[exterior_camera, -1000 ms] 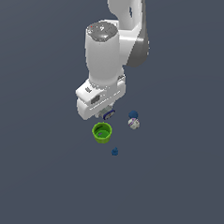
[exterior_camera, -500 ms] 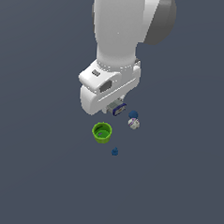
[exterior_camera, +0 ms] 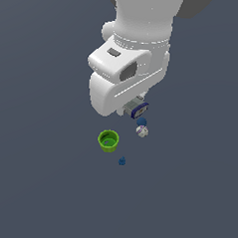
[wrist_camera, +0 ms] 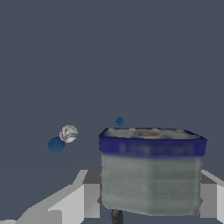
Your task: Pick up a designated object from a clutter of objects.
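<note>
Pinching the small boxy grey block with a dark blue band [wrist_camera: 151,170] from both sides, the gripper [wrist_camera: 148,197] holds it, apparently clear of the dark worktop [exterior_camera: 37,186], to one side of the bright green round cup [exterior_camera: 108,141], so the lift looks underway.

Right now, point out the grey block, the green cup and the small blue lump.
grey block [wrist_camera: 151,183]: wrist view, its grey side face.
green cup [exterior_camera: 108,147]: exterior view, its outer wall.
small blue lump [exterior_camera: 122,161]: exterior view, its middle.
</note>
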Action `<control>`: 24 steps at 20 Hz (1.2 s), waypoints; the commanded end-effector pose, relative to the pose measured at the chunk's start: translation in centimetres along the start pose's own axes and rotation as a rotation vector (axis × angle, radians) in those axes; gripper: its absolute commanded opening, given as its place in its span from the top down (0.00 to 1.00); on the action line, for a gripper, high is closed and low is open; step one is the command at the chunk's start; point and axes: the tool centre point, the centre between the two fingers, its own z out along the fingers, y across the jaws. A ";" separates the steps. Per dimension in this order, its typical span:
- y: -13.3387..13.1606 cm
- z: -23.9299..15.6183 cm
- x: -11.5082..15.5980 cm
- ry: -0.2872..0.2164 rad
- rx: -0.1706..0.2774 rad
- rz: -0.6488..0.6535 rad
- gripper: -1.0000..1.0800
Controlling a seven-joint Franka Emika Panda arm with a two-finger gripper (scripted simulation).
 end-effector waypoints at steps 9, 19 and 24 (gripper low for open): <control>0.6 -5.1 3.4 0.000 0.001 0.000 1.00; 1.0 -7.1 4.7 0.000 0.001 0.000 1.00; 1.0 -7.3 4.9 0.000 0.001 0.000 1.00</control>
